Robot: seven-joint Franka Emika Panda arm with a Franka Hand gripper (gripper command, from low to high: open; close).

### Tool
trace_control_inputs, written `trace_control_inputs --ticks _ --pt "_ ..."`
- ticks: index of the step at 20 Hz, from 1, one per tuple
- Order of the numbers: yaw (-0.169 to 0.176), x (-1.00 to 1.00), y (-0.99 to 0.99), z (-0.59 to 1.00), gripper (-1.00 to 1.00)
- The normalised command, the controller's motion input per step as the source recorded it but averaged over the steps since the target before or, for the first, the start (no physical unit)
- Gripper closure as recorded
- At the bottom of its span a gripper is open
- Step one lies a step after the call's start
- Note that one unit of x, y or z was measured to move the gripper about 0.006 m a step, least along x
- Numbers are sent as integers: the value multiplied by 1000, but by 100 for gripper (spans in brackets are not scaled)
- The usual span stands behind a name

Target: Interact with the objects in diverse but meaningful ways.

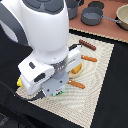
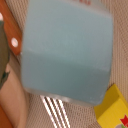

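A light-blue carton (image 2: pixel 67 52) fills most of the wrist view, very close and blurred. A corner of the yellow flat packet (image 2: pixel 114 109) with a red mark lies beside it. In the exterior view my gripper (image 1: pixel 57 90) hangs low over the beige mat (image 1: pixel 100 75), and the arm hides its fingers. A pale grey-blue block (image 1: pixel 51 88), probably the carton, sits at the gripper's tip. The dark brown sausage (image 1: pixel 87 45) lies at the mat's far side. Part of the orange bread loaf (image 1: pixel 76 70) shows beside the wrist. A yellow bit (image 1: pixel 19 82) peeks out at the exterior view's left.
Two orange-handled utensils (image 1: pixel 89 58) (image 1: pixel 76 84) lie on the mat near the gripper. Grey pots (image 1: pixel 92 17) and a pan (image 1: pixel 122 15) stand on the brown table at the back. Black cloth (image 1: pixel 112 100) surrounds the mat. Pale tines (image 2: pixel 55 109) show under the carton.
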Motion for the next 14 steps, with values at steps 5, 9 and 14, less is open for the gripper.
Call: trace_control_inputs --ticks 5,9,14 --pt "90 -636 91 598 -100" --pt "95 -741 263 153 -100" --pt "104 -878 282 -173 -100"
